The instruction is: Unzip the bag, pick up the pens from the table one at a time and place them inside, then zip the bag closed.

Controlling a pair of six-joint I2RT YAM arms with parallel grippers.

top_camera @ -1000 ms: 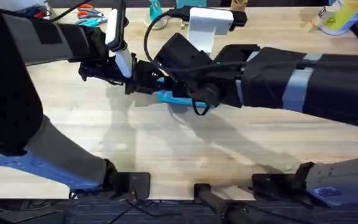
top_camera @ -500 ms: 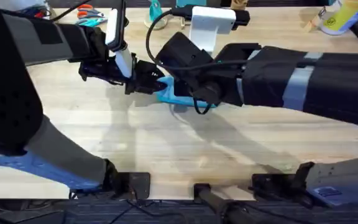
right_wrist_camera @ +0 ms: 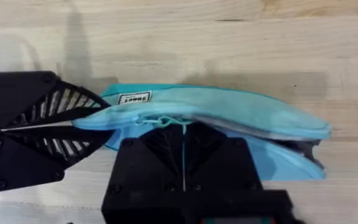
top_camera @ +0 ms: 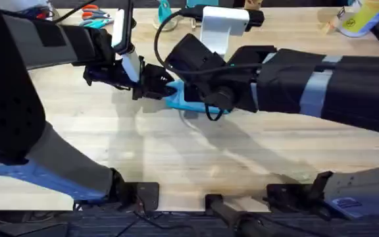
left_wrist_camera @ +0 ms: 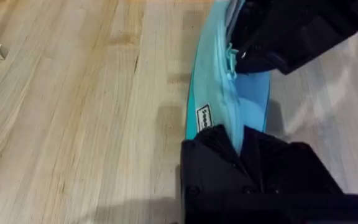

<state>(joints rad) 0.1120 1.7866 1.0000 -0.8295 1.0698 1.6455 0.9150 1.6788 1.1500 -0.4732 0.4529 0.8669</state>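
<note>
At about nine o'clock of the overhead view the left arm reached in from the lower left. Its end effector [top_camera: 155, 84] sat just left of centre, pinching the near end of the bag [top_camera: 179, 102]. In the left wrist view the black fingers [left_wrist_camera: 213, 146] were pressed together on the light blue fabric, right beside a small white label [left_wrist_camera: 204, 116] sewn to the bag's side. The zip [left_wrist_camera: 230, 93] ran away from them along the length of the bag [left_wrist_camera: 216, 74].

The bag stood on the tabletop [top_camera: 176, 158] near the centre, slightly toward eleven o'clock, between the two end effectors and largely covered by them from above. A strip of light blue showed below the dark housings.

From three o'clock the right arm stretched across the middle, large and dark. Its end effector [top_camera: 199, 92] was set on the bag just right of the left one. In the right wrist view its fingers [right_wrist_camera: 160, 146] were pressed together at the zip line, where a thin light blue cord [right_wrist_camera: 166, 122] looped from the zip, so they appeared to pinch the pull. There the bag [right_wrist_camera: 241, 112] stood upright on the pale wood, its far end gaping slightly with a dark edge showing inside. The left end effector [right_wrist_camera: 98, 115] held the opposite tip.

At twelve o'clock, toward the tabletop's far edge, was a white part of the right arm.
</note>
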